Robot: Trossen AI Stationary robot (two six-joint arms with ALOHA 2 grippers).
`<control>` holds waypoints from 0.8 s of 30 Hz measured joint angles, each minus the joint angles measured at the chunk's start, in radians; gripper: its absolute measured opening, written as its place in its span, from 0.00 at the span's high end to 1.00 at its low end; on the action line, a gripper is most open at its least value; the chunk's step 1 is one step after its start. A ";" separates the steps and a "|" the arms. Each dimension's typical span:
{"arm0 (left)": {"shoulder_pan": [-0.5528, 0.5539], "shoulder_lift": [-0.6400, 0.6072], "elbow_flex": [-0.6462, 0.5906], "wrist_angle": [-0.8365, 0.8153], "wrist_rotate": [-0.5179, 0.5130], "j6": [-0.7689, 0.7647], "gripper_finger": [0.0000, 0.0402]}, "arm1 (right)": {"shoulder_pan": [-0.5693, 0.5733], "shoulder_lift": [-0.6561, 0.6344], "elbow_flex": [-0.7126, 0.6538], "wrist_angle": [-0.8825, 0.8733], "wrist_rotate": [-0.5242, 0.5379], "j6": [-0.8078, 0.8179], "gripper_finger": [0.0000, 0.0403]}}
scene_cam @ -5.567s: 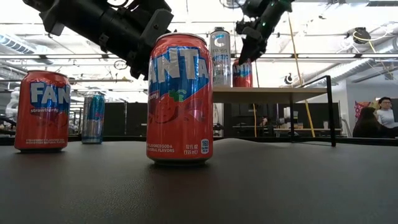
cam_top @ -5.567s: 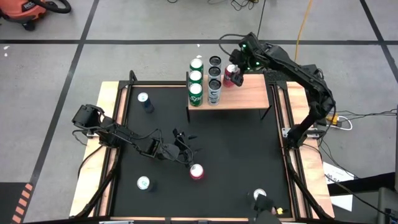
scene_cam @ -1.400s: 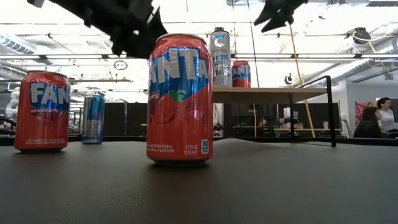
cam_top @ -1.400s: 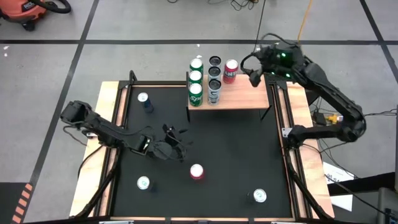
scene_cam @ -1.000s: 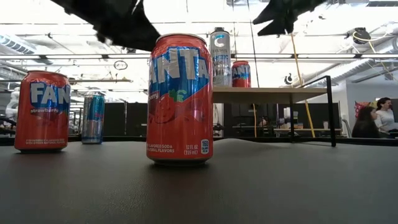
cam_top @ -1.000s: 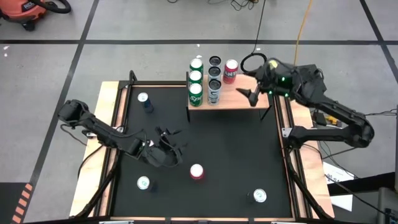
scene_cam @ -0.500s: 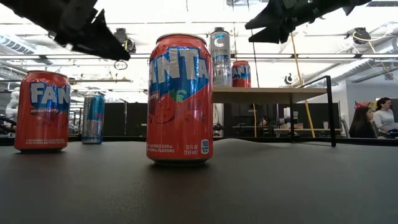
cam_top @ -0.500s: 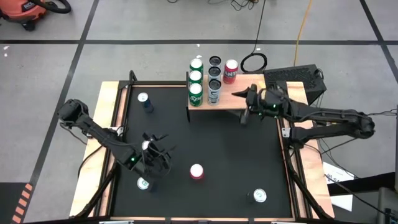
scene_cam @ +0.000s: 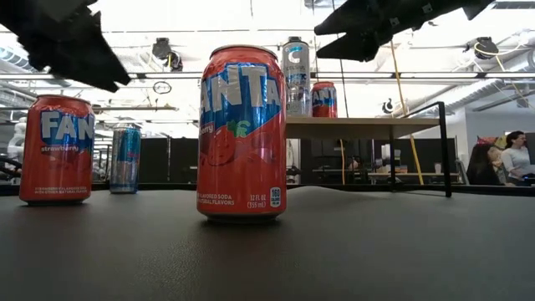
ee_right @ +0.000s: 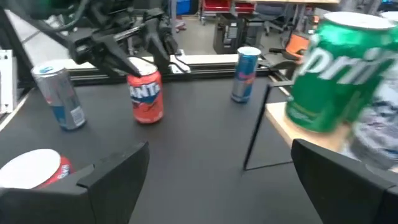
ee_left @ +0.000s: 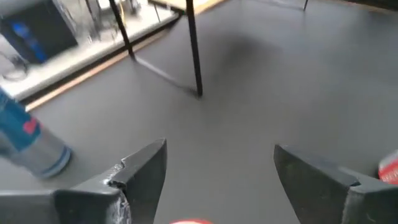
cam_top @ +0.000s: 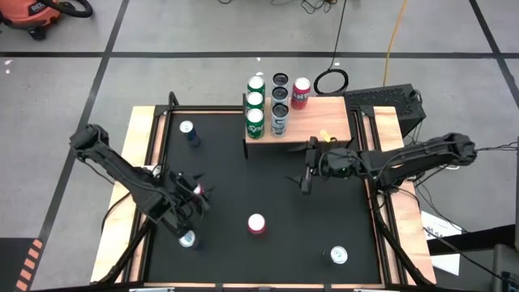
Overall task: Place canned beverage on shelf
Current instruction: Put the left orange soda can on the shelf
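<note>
The left pincer [cam_top: 188, 212] hangs with fingers apart and empty over the red can [cam_top: 187, 238] near the middle of the mat's left side, where the wrist view shows a sliver of that can's red rim [ee_left: 184, 221] right between its fingers [ee_left: 144, 167]. The right pincer [cam_top: 306, 169] is also wide apart and empty, low over the mat [cam_top: 324, 219] just in front of the shelf [cam_top: 324, 122], which stands at the back edge and already carries three green cans, three grey ones and a red one [cam_top: 301, 93]. Loose cans wait on the mat: a second red can [cam_top: 257, 224] near the middle of the front, a blue can [cam_top: 188, 130] toward the back left, and another can [cam_top: 338, 256] near the front right corner. The left arm looks set to take the middle-left red can. A full drink can should be fairly heavy for its bulk, rigid if sealed, but thin-walled and smooth, so it may slip or dent under a hard squeeze. The safest hold is probably across the round body, about mid-height, with the fingers square to the sides and the can kept upright. A grip near the rim could tip it, and free shelf space seems to be on the right half of the plank.
</note>
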 joint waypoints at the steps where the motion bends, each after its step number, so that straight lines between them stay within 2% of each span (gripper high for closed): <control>1: -0.002 -0.013 0.000 -0.019 0.018 -0.009 0.24 | 0.007 0.009 0.000 0.012 0.000 0.001 0.06; 8: -0.001 -0.042 0.000 -0.135 0.183 -0.080 0.12 | 0.031 0.048 0.000 0.071 0.001 0.008 0.06; 12: -0.002 -0.042 -0.003 -0.158 0.259 -0.122 0.08 | 0.038 0.067 0.000 0.089 -0.001 0.018 0.06; 19: -0.004 -0.041 -0.034 -0.162 0.301 -0.154 0.08 | 0.038 0.099 0.000 0.097 -0.003 0.042 0.06; 24: -0.004 -0.040 -0.102 -0.124 0.355 -0.180 0.17 | 0.045 0.105 0.000 0.098 -0.003 0.053 0.06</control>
